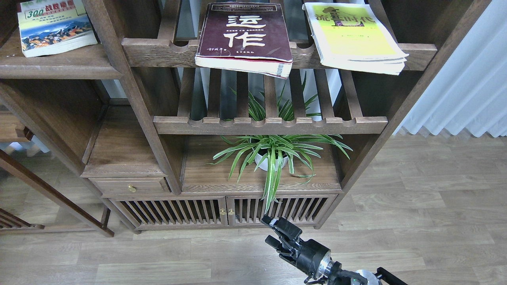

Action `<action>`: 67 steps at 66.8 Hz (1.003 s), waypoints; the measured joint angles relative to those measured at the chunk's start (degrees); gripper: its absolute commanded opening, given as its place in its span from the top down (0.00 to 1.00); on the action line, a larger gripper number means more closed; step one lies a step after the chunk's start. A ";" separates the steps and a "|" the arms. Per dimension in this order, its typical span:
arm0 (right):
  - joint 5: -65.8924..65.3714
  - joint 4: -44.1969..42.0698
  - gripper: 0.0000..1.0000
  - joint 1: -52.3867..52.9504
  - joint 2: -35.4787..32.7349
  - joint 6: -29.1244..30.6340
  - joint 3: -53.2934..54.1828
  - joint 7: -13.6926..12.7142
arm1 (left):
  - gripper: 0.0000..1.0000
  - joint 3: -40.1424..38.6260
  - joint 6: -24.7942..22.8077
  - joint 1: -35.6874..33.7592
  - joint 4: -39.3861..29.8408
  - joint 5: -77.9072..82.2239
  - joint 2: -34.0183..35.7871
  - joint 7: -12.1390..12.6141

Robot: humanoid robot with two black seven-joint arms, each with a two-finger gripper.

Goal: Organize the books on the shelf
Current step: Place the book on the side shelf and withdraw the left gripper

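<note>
The thick maroon book (244, 35) with white characters lies flat on the upper slatted rack, its front edge hanging over the rail. The yellow-green book (352, 37) lies flat to its right on the same rack. The smaller green "300" book (53, 25) lies on the solid dark wood shelf (59, 67) at the top left. My right gripper (270, 230) is low at the bottom centre, above the floor in front of the cabinet doors, with its fingers apart and empty. My left arm is out of view.
A second slatted rack (269, 126) sits below the books. A potted spider plant (273, 154) stands on the board under it. A small drawer (128, 186) and slatted cabinet doors (222, 211) are at the bottom. A white curtain (467, 87) hangs at the right.
</note>
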 measured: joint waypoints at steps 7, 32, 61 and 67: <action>0.00 -0.08 0.00 0.00 0.00 0.00 -0.06 0.45 | 0.01 0.22 0.00 2.14 -0.17 0.21 0.15 0.00; 0.11 -0.01 0.00 0.00 0.00 0.00 0.14 0.64 | 0.01 0.56 0.00 3.96 -7.56 11.10 0.55 0.00; 0.81 -0.01 0.00 -0.06 0.00 0.00 0.18 0.65 | 0.01 1.34 0.00 4.75 -18.34 12.59 5.18 0.00; 0.87 -0.01 0.00 -0.08 0.00 0.00 0.18 0.65 | 0.01 1.66 0.00 5.32 -21.38 12.60 7.31 0.00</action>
